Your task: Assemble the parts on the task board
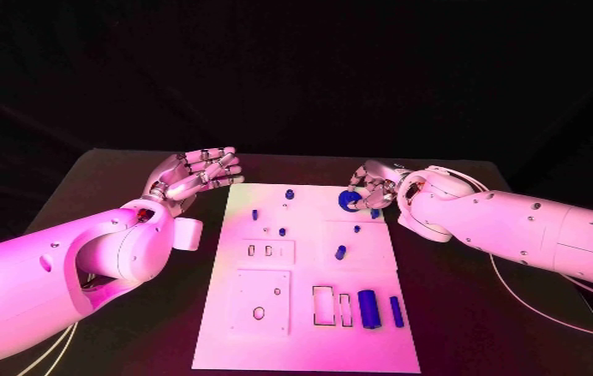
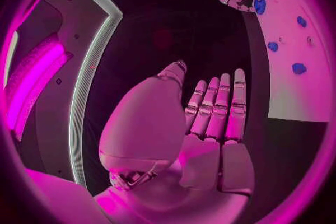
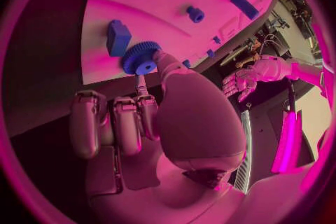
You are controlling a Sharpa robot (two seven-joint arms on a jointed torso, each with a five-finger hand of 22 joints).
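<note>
So the step in hand looks like the gear: the right robot hand (image 1: 378,189) is at the far right corner of the task board (image 1: 309,307) and has a blue gear (image 3: 140,58) pinched between thumb and a finger, the other fingers curled under. In the right wrist view the gear sits right at the board's edge, just beside a chunky blue block (image 3: 117,37), but I can't tell if it's already seated on a peg or hanging just above the board. The left robot hand (image 1: 198,173) is open, fingers straight and together, holding nothing, hovering over the dark bench (image 1: 136,179) just off the board's far left corner. The rest of the parts are scattered on the board: a blue cylinder (image 1: 367,307) and a slim blue bar (image 1: 397,311) near the front, next to some rectangular slots. My guess for the next move: line the gear's bore up with whatever post it goes on and press it down straight, then let go. Bit fiddly, though the thumb leaves the hole visible to the wrist camera.
</note>
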